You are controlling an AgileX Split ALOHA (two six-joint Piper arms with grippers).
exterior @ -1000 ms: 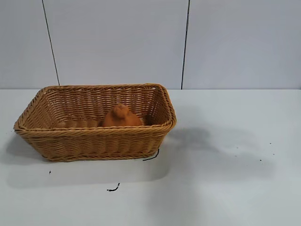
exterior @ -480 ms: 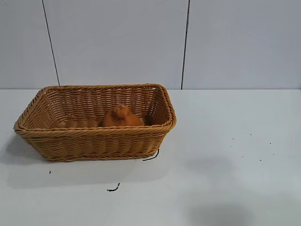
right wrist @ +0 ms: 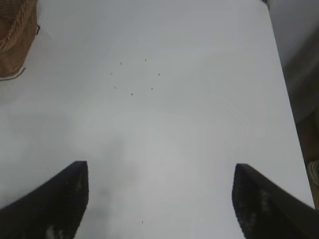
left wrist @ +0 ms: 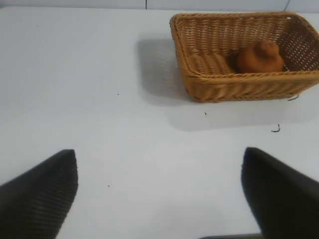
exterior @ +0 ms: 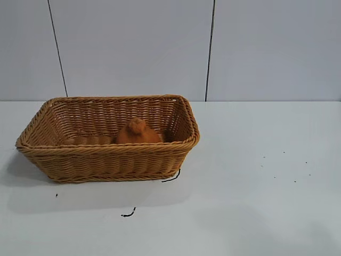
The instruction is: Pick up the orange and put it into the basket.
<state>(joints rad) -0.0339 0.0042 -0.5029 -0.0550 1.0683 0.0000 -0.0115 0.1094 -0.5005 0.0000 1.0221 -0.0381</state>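
Woven tan wicker forms the basket point(exterior: 109, 138), standing on the white table point(exterior: 256, 176) with the orange point(exterior: 137, 132) resting inside it, toward the right half of its floor. No lettering can be read on anything. The left gripper point(left wrist: 159, 191) hangs above bare table well away from the basket, fingers spread wide, holding nothing. The right gripper point(right wrist: 159, 199) is likewise spread wide and empty over speckled tabletop.
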